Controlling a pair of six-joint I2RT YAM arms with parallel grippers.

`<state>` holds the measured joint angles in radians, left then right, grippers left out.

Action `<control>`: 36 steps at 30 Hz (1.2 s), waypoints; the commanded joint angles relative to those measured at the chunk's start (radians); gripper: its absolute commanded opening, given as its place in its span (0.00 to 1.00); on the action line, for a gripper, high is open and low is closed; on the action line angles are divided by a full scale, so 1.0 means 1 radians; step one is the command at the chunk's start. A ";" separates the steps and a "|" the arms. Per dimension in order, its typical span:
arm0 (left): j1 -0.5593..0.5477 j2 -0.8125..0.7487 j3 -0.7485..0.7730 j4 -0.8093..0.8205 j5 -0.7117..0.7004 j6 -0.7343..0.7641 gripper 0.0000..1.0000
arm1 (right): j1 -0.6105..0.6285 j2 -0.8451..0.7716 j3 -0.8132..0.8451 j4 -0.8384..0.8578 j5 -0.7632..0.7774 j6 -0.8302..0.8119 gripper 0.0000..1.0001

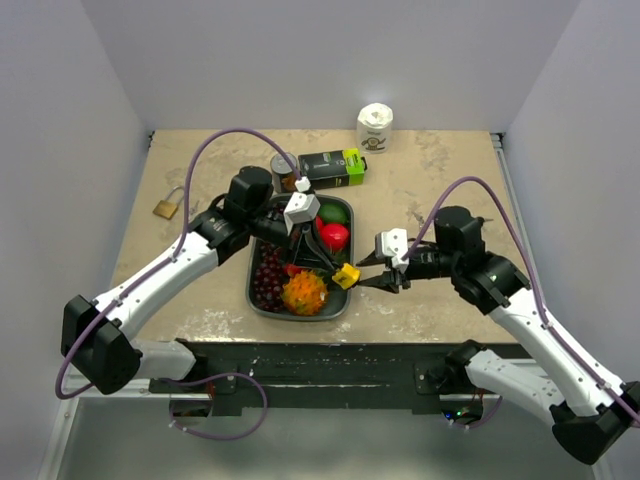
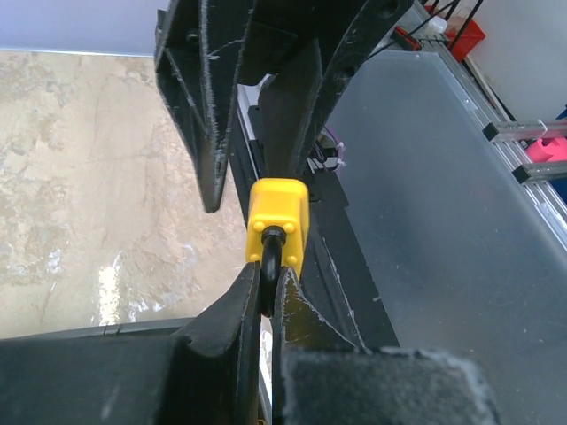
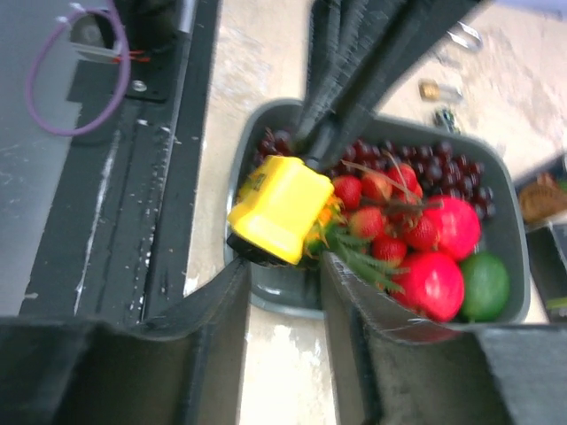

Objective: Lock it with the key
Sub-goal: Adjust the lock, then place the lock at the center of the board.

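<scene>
The left gripper (image 2: 264,285) is clenched on the black shackle (image 2: 271,252) of the yellow padlock (image 2: 278,220), holding it above the near right corner of the tray (image 1: 250,292). The right gripper (image 3: 283,266) reaches in from the right, fingers apart, just short of the lock body, and no key shows in it. A push from that side could swing the padlock on its thin hold or knock it into the tray.

A yellow plastic padlock (image 1: 346,276) is over the near right corner of a dark oblong tray (image 1: 250,295) of fruit. Behind the tray lies a black-and-green carton (image 1: 332,167), with a white paper roll (image 1: 375,127) farther back. A brass padlock (image 1: 165,208) lies well to the left.
</scene>
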<state>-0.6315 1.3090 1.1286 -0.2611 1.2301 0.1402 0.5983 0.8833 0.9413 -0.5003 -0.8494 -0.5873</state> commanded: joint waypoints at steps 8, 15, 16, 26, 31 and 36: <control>0.118 -0.036 -0.006 -0.115 0.036 -0.014 0.00 | -0.003 -0.032 0.039 0.040 0.392 0.015 0.73; 0.121 0.013 -0.004 0.041 -0.096 -0.335 0.00 | -0.006 -0.028 0.062 -0.012 0.444 0.052 0.82; 0.121 0.022 -0.004 0.074 -0.157 -0.393 0.00 | -0.006 -0.009 0.083 -0.018 0.467 0.056 0.82; 0.118 0.073 0.007 0.224 -0.296 -0.705 0.00 | -0.003 0.149 0.194 -0.076 0.411 0.026 0.92; 0.119 0.047 -0.115 0.520 -0.041 -0.778 0.00 | -0.005 0.097 0.146 -0.090 0.332 -0.170 0.93; 0.118 0.070 -0.112 0.534 0.025 -0.792 0.00 | -0.005 0.092 0.143 -0.089 0.291 -0.255 0.92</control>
<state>-0.5121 1.3914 1.0042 0.1184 1.1248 -0.5797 0.5945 0.9852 1.0786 -0.5869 -0.4896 -0.7307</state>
